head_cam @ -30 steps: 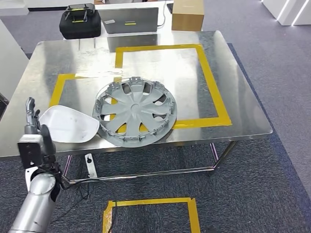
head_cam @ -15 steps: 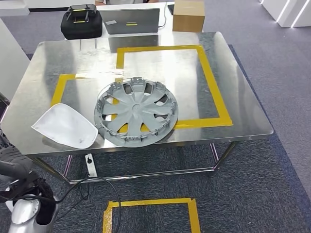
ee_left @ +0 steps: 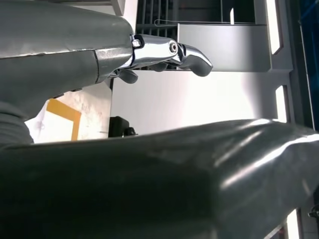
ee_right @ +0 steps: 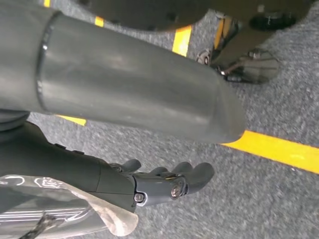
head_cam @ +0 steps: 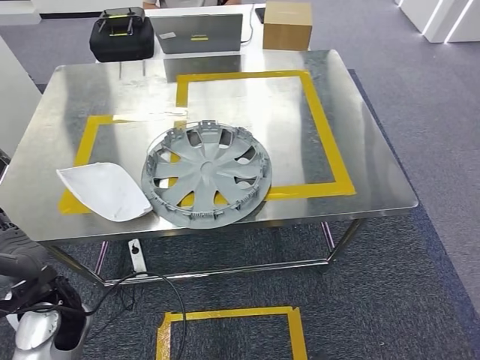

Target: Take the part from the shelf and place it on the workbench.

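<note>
Part (head_cam: pixel 106 190), a white curved shell, lies on the steel table (head_cam: pixel 362 120) near its front left edge, over yellow tape (head_cam: pixel 325 127), just beside a grey wheel cover (head_cam: pixel 208 172), w/ its tip maybe touching the cover rim. Left hand (ee_left: pixel 112 99) is off the part; its fingers (ee_left: pixel 169 50) are stretched out & hold nothing. Right hand (ee_right: pixel 124 139) hangs above the grey carpet floor (ee_right: pixel 263 199), fingers (ee_right: pixel 188 177) slightly curled but apart, also holding nothing. Behind the table stand a black case (head_cam: pixel 121 34), a laptop (head_cam: pixel 198 31) & a cardboard box (head_cam: pixel 287 24).
</note>
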Controlling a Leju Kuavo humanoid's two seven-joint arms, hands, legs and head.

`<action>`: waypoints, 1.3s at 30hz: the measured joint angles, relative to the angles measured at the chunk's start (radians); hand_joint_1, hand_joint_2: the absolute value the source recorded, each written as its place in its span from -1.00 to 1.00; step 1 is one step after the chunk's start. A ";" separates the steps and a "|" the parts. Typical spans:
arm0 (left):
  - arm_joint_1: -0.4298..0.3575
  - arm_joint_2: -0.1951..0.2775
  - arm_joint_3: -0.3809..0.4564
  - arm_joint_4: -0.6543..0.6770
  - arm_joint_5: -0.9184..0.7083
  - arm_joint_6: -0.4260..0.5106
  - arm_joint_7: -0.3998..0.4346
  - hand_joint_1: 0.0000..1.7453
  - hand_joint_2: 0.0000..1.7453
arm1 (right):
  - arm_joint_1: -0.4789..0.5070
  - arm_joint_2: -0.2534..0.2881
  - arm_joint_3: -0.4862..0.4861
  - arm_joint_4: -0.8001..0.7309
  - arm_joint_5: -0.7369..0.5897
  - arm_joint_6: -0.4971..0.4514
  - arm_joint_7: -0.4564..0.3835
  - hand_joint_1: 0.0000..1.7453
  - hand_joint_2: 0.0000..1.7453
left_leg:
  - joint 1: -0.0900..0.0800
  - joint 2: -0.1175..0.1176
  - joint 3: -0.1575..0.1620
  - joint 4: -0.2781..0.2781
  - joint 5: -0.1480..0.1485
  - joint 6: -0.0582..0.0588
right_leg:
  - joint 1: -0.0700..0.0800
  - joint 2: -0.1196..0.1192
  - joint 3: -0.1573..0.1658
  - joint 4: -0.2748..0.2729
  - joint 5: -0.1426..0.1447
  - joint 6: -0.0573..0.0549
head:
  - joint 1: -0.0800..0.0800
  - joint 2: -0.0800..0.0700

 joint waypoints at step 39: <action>-0.009 0.011 -0.041 0.027 0.003 0.060 -0.017 -1.00 -1.00 | 0.002 0.004 0.000 0.000 0.022 0.000 0.034 -1.00 -1.00 | -0.003 0.065 -0.097 0.207 -0.131 -0.041 | 0.018 -0.033 0.015 -0.042 0.022 -0.069 | -0.009 0.000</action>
